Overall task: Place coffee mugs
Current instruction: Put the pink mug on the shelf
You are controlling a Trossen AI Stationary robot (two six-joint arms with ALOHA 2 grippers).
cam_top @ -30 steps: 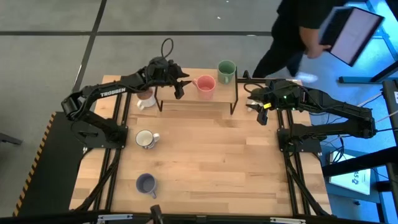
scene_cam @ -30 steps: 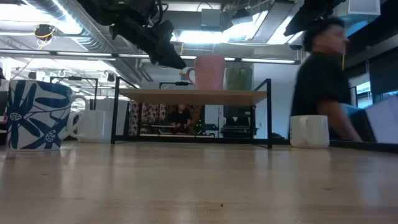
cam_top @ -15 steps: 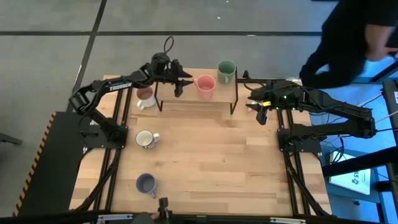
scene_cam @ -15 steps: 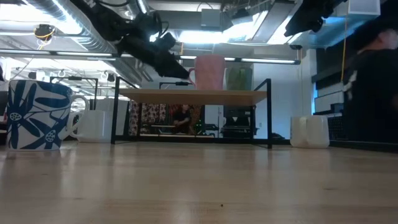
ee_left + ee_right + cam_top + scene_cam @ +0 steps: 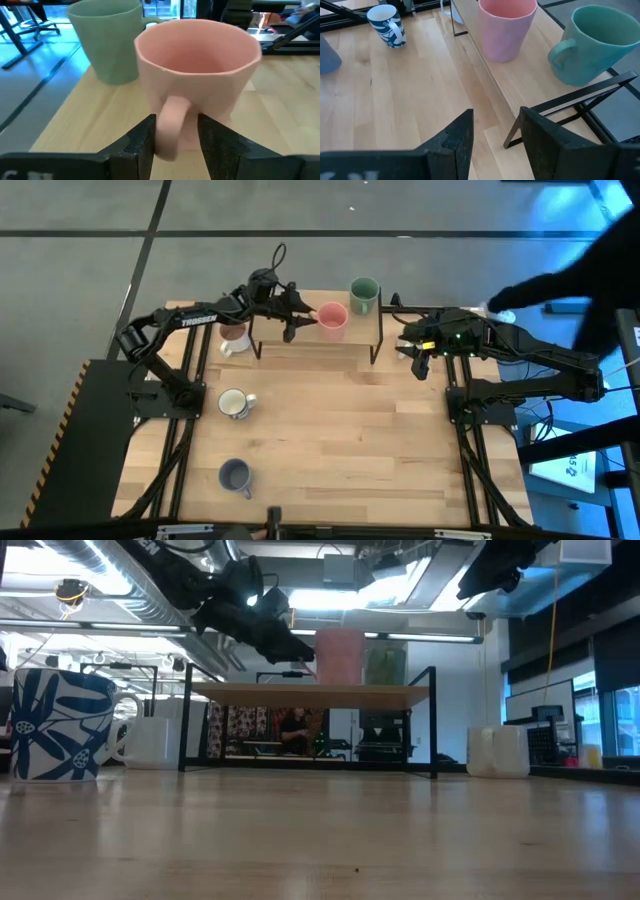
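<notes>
Your left gripper [image 5: 175, 137] has closed in on the pink mug [image 5: 331, 318] over the last second; its fingers now straddle the handle [image 5: 170, 125], spread slightly wider than it, with nothing clamped. That looks like the start of a grab, not a release after placing. The pink mug stands upright on the shelf [image 5: 362, 335], long axis vertical, handle pointing at the left gripper, away from the green mug [image 5: 364, 295] beside it. Your right gripper [image 5: 418, 356] waits open, empty, just off the shelf's far end.
</notes>
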